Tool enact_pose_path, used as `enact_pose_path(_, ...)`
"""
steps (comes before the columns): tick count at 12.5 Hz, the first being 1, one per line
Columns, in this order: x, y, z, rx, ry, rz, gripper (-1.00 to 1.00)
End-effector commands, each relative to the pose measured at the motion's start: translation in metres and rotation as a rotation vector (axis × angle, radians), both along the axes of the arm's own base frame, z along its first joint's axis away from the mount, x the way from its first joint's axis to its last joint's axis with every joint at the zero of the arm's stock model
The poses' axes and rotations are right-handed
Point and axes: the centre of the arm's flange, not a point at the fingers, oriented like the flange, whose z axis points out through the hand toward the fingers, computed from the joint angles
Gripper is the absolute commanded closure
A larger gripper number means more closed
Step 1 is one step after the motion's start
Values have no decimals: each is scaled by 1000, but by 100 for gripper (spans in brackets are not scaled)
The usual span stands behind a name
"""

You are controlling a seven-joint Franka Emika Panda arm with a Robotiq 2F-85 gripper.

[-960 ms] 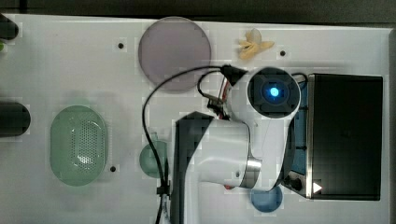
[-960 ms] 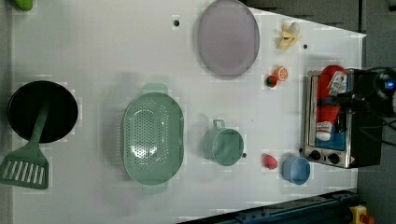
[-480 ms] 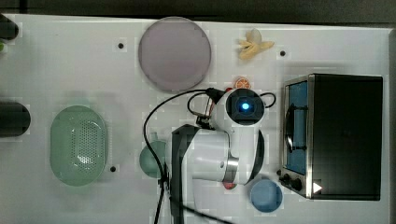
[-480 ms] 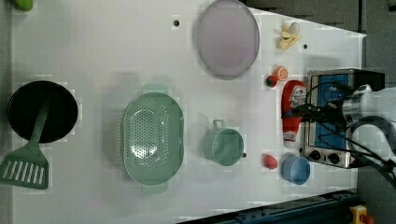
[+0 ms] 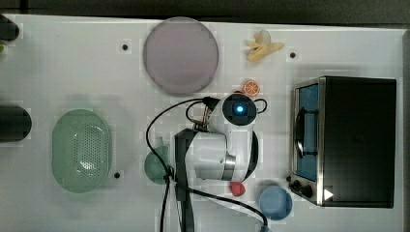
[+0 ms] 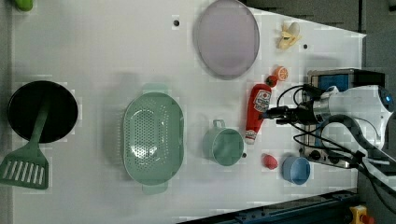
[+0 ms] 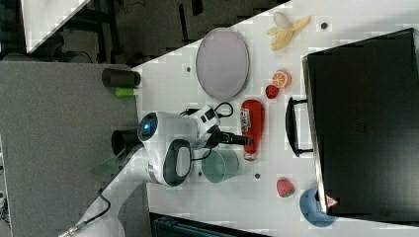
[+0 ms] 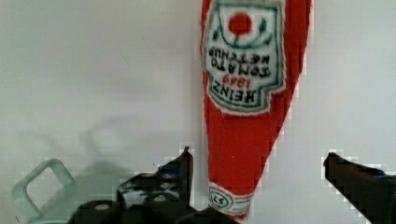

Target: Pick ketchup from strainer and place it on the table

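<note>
Ketchup (image 6: 257,113) lies flat, cap toward mug (image 6: 224,146).

Three overhead looks, one close wrist look.
Top, left and right views looking down at the table (image 5: 58,63); wrist view close above the ketchup (image 8: 247,116), shared with left and right views.

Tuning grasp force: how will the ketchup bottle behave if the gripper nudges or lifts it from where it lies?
The ketchup bottle lies on its side on the table, beside the cup. With its rounded, tapered body it would likely roll in an arc if nudged sideways. It looks like soft plush fabric, so probably light, somewhat squeezable and not slippery. The gripper straddles the narrow neck; a grip there may let the heavier end sag.
</note>
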Motion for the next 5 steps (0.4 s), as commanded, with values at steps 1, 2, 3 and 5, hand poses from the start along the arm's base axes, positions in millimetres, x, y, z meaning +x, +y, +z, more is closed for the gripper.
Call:
enact_pose_path(1, 25, -4, 70, -32, -135, -20, -100)
enact_pose_path(2, 30, -5, 95, -47, -155, -61, -100)
enact_pose_path(3, 32, -6, 121, -63, -161, -116, -100)
enact_pose_path(5, 35, -8, 177, -97, -162, -275, -100)
